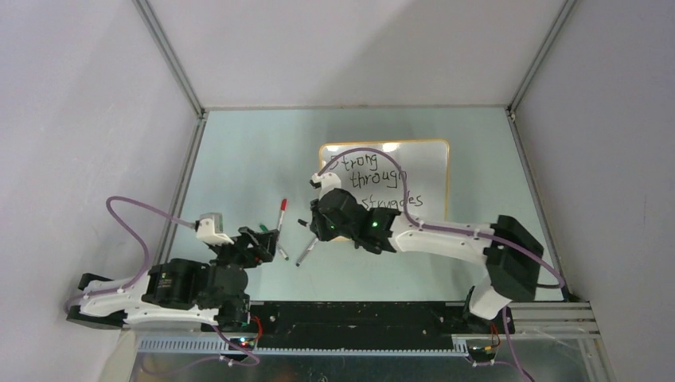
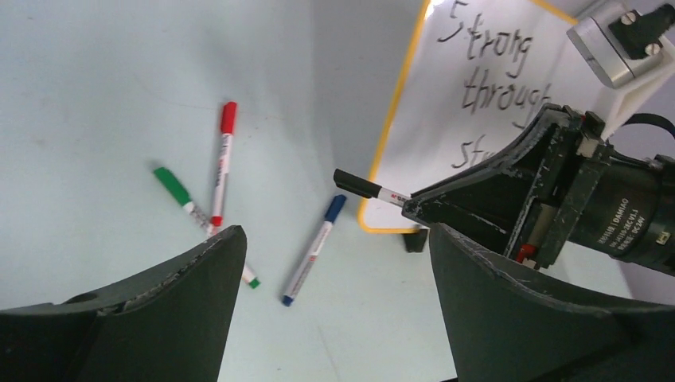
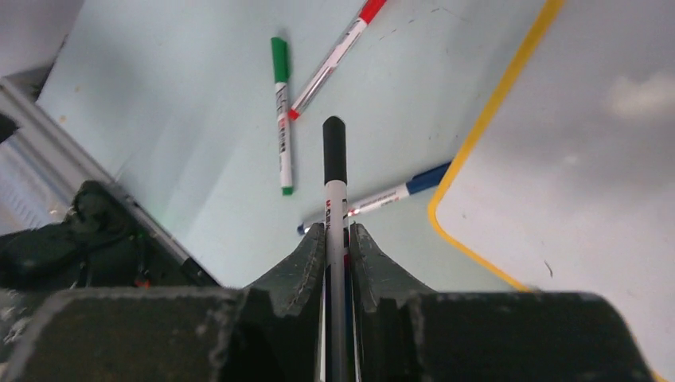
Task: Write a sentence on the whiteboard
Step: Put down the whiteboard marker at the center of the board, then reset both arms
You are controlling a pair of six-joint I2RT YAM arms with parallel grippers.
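Black marker [image 3: 334, 175] is clamped between the fingers of the right gripper [image 3: 336, 235] - jaws closed down to the barrel's width, capped end sticking out past the fingertips.

Right wrist view: that grip up close, plus bare whiteboard [image 3: 573, 159] to the right. No lettering is in that view. Beyond the cap, a green marker [image 3: 281, 119], a red marker [image 3: 334, 56] and a blue marker [image 3: 390, 195] lie loose on the pale table [image 3: 159, 95].

Top view alone gives the layout. The board lies flat, centre-right on the table. The sentence [image 1: 374, 181] runs in three staggered lines, "Strong / through / struggles", and the right wrist covers the start of the third line.

Left wrist view shows the side profile the others lack. The held marker's cap projects left past the board's yellow rim, over the table near the bottom-left corner. I can't tell whether it touches anything.

Left gripper [image 2: 334, 318]: fingers spread wide, nothing between them, pointing at the loose markers.

Right arm reaches from its base at the lower right, forward and left, with its wrist over the board's near-left corner. Left arm is folded low by its base - gripper aimed right, just short of the green and red markers.
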